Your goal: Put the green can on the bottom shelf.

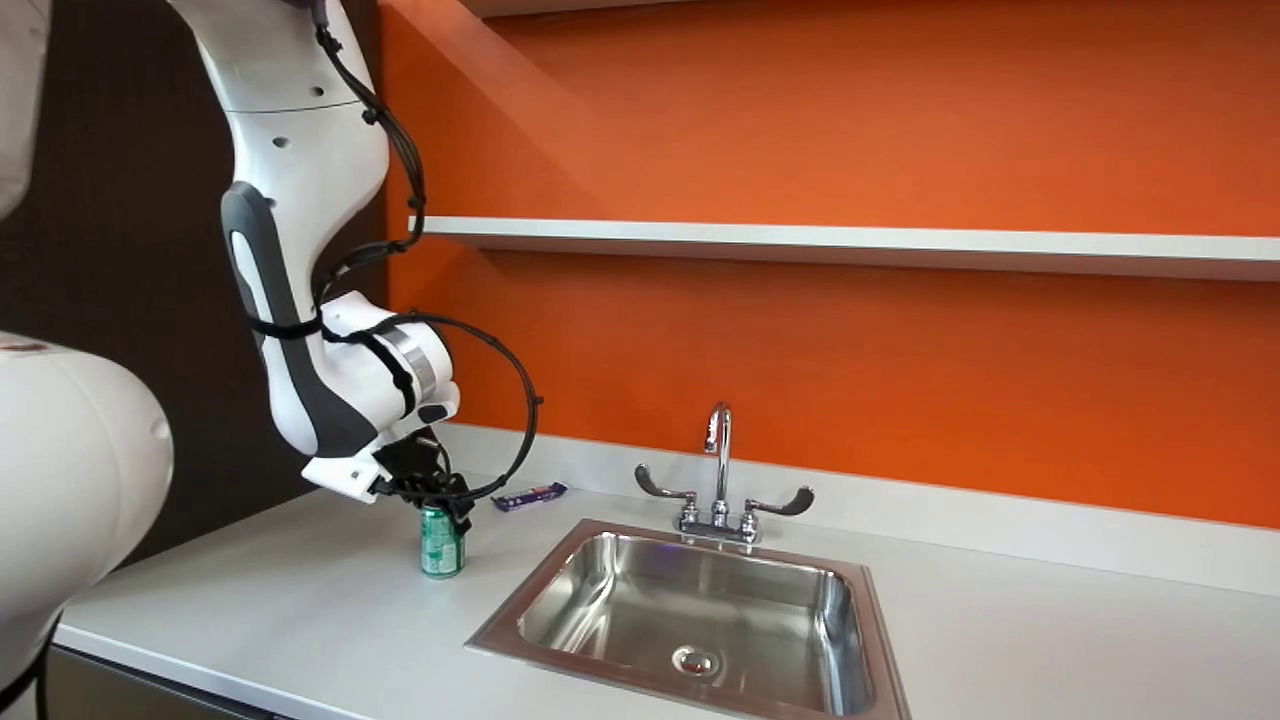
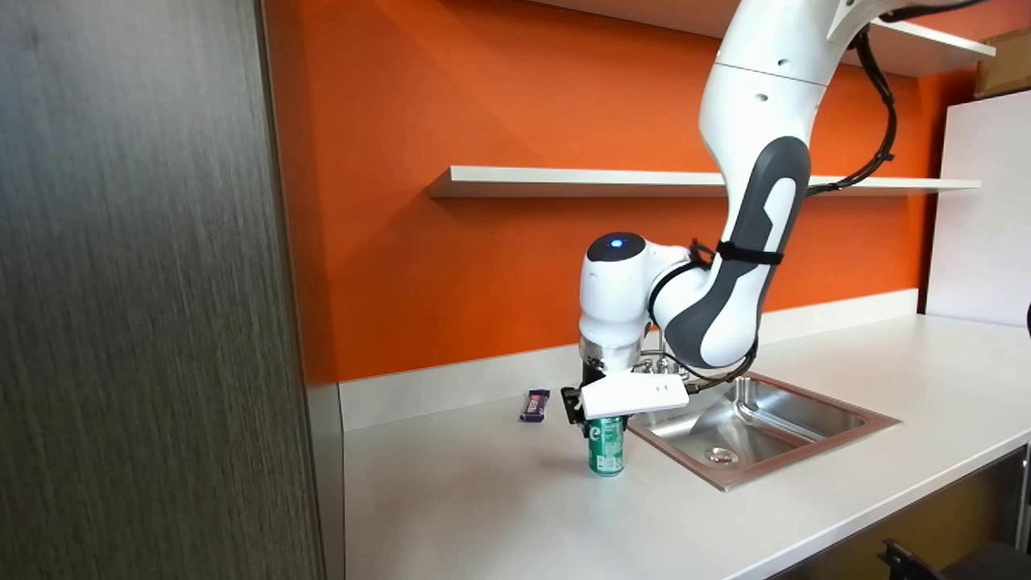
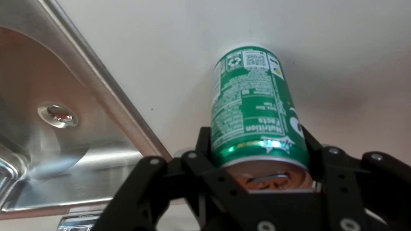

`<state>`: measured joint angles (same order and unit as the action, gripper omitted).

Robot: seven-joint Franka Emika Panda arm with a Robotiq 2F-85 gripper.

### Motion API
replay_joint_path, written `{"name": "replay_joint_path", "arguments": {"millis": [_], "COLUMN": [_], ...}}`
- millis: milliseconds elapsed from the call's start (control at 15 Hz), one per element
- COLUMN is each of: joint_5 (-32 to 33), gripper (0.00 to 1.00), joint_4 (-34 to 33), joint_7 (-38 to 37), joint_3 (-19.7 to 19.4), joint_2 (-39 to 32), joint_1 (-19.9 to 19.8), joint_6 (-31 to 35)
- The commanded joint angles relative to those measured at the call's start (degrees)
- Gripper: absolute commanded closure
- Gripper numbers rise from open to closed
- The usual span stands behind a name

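Claw [image 3: 257, 138]: clenched around the green can [image 3: 253, 106], jaws parted only as wide as the can's body.
Fingers [image 3: 203, 144]: one on each side, near the can's upper end, pressing by the look of it.
Green can: upright on the counter [image 1: 250, 600]; its base appears to touch the surface in both exterior views.
Can's skin: smooth printed metal, likely slippery; probably stiff if full, easily dented if empty. Whether it is full I cannot tell, so the weight is a guess, likely modest.
Can's upper body: a sensible place to hold; it should leave the base free for setting down, though a full can might slip or swing if moved fast.
Sink [image 1: 500, 634]: beside the can, apart from it.
Purple packet [image 1: 530, 496]: farther back, near the orange wall [image 1: 900, 380].
Bottom shelf [image 1: 840, 237]: well above the can, along that wall; lifting and placing remain.
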<state>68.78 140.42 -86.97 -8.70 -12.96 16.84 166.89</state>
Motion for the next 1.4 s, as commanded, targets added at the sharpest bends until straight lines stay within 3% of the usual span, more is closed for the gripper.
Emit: {"name": "replay_joint_path", "arguments": {"millis": [0,533,800,867,1333], "joint_5": [-6.0,-27.6,-38.0,-40.5,-46.6], "gripper": [0.62,0.62,0.62,0.62,0.62], "joint_4": [3.3,9.3,9.4,9.0,3.2], "joint_7": [6.5,23.7,32.9,35.2,42.2], "joint_3": [1.8,5.7,6.5,11.6,20.4], "joint_2": [5.4,16.5,24.7,26.8,40.8], "joint_1": [-0.6,0.3,2.5,-1.9,-6.3], "joint_6": [-1.2,-5.2,-13.3,-15.7,-31.2]}}
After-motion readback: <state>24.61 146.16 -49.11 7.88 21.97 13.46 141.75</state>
